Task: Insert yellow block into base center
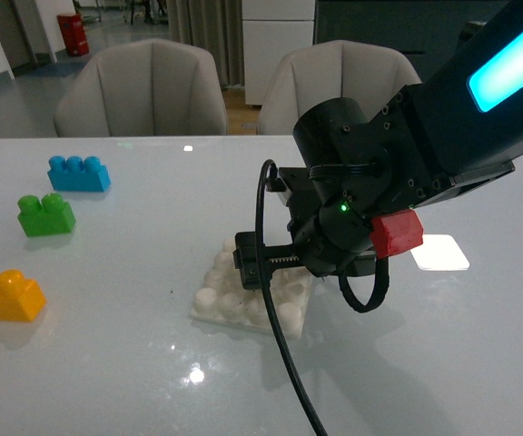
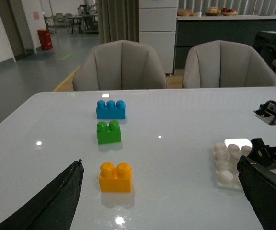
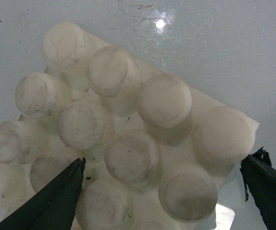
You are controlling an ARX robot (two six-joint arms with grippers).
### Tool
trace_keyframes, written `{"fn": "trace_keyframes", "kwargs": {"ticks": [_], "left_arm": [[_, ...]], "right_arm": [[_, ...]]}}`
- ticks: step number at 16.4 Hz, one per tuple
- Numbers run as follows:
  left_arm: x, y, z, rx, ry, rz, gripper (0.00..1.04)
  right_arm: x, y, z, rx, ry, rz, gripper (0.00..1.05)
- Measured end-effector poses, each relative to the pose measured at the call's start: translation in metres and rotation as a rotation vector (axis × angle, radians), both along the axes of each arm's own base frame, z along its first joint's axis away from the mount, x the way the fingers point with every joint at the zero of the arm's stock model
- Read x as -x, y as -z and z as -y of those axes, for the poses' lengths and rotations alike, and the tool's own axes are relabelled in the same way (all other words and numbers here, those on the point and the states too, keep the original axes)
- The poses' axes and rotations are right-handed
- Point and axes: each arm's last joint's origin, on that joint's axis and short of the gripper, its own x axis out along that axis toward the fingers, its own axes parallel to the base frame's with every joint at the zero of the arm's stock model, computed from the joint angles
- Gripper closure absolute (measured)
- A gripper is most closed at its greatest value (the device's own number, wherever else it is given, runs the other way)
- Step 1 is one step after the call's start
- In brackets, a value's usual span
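Plainly, the right gripper (image 3: 162,167) is spread wide and grasps nothing. In its wrist view the two dark fingers (image 3: 56,201) stand at either side, with the base (image 3: 128,120) directly below them and its round studs filling the space between. The left gripper (image 2: 159,167) is likewise released and empty, its fingers at the edges of its own view. Ahead of it, somewhat nearer one finger than the other, the yellow block (image 2: 115,177) sits on the table (image 2: 176,124), studs up and untouched. Its long axis seems to run along the line from one left finger to the other, though the low angle makes that hard to swear to; if so, the jaws would close on its short ends. In the front view the yellow block (image 1: 5,295) lies far to the left, well apart from the base (image 1: 243,304), which sits under the right arm. So the left arm is judged the nearer one to fetch it. The green brick (image 2: 109,132) stands just beyond.
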Motion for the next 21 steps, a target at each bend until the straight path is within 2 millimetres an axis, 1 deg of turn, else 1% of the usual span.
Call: {"fn": "trace_keyframes", "kwargs": {"ticks": [5, 6, 8, 9, 10, 12, 13, 14, 15, 16, 17, 19, 21], "left_arm": [[0.0, 0.0, 0.0, 0.0, 0.0, 0.0, 0.07], [0.0, 0.0, 0.0, 0.0, 0.0, 0.0, 0.07], [0.0, 0.0, 0.0, 0.0, 0.0, 0.0, 0.07], [0.0, 0.0, 0.0, 0.0, 0.0, 0.0, 0.07], [0.0, 0.0, 0.0, 0.0, 0.0, 0.0, 0.07], [0.0, 0.0, 0.0, 0.0, 0.0, 0.0, 0.07], [0.0, 0.0, 0.0, 0.0, 0.0, 0.0, 0.07], [0.0, 0.0, 0.0, 0.0, 0.0, 0.0, 0.07], [0.0, 0.0, 0.0, 0.0, 0.0, 0.0, 0.07], [0.0, 0.0, 0.0, 0.0, 0.0, 0.0, 0.07], [0.0, 0.0, 0.0, 0.0, 0.0, 0.0, 0.07], [0.0, 0.0, 0.0, 0.0, 0.0, 0.0, 0.07], [0.0, 0.0, 0.0, 0.0, 0.0, 0.0, 0.07]], "right_arm": [[0.003, 0.0, -0.01, -0.009, -0.031, 0.024, 0.06], [0.002, 0.0, -0.009, -0.016, -0.03, 0.039, 0.06], [-0.001, -0.002, 0.0, -0.025, -0.004, 0.051, 0.06], [-0.003, -0.009, 0.008, -0.033, 0.016, 0.067, 0.06], [-0.006, -0.021, 0.019, -0.054, 0.047, 0.095, 0.06], [-0.009, -0.06, 0.044, -0.12, 0.12, 0.195, 0.06], [-0.006, -0.081, 0.058, -0.156, 0.165, 0.266, 0.06], [0.002, -0.1, 0.074, -0.186, 0.205, 0.332, 0.06], [0.015, -0.115, 0.09, -0.205, 0.237, 0.4, 0.06], [0.034, -0.128, 0.108, -0.223, 0.263, 0.47, 0.06], [0.054, -0.137, 0.124, -0.231, 0.287, 0.523, 0.06], [0.111, -0.158, 0.157, -0.239, 0.316, 0.645, 0.06], [0.168, -0.173, 0.185, -0.231, 0.342, 0.727, 0.06]]}}
